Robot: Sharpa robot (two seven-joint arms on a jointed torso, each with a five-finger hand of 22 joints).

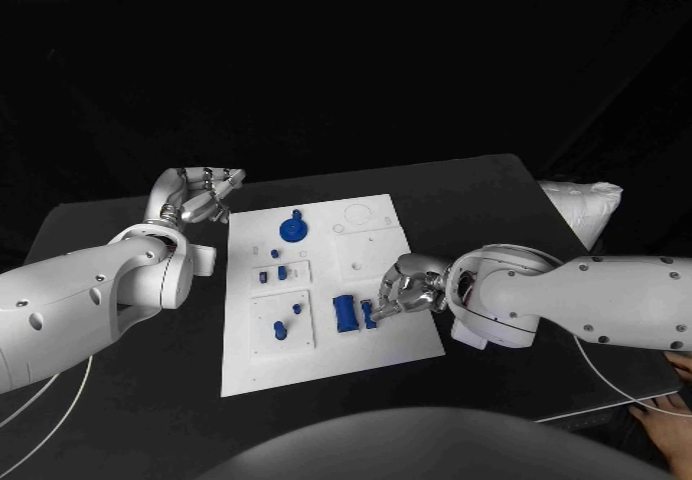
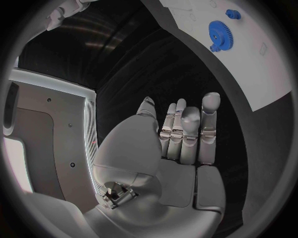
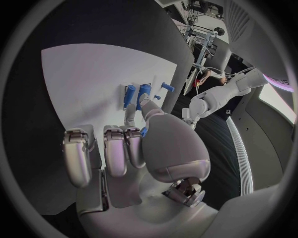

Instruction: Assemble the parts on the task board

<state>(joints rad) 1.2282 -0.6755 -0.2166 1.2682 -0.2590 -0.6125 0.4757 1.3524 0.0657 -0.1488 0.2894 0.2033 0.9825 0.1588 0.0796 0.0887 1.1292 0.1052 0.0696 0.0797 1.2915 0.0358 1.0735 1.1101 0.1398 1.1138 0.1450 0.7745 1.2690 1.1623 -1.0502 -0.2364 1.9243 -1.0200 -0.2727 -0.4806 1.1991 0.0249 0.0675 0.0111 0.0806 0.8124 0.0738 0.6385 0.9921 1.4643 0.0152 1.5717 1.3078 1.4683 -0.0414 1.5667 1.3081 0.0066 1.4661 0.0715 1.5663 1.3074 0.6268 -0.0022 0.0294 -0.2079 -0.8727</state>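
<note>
Head view
Board: the white board lies in the middle of the black table, its long side running away from the robot.
Gear: a blue gear sits on the far part of the board, towards the left.
Small parts: little blue pieces stand near the board's left-middle, and more on a square panel nearer the robot.
Block: a blue block sits on the board's near right part.
Right hand: the right hand is over the board's right edge, fingers curled down, tips at a small blue part just beside the block; whether it grips that part I cannot tell here.
Left hand: the left hand is off the board's far left corner, above the table, fingers loosely apart and holding nothing.
Bag: a white bag lies at the table's right edge.

Left wrist view
Left hand: fingers are partly bent and empty over the dark table.
Board: its edge curves past, carrying the gear and a smaller blue piece.

Right wrist view
Right hand: fingers are bent towards the board, a bit of blue showing between thumb and finger.
Parts: blue pieces stand on the board just beyond the fingertips.
</note>
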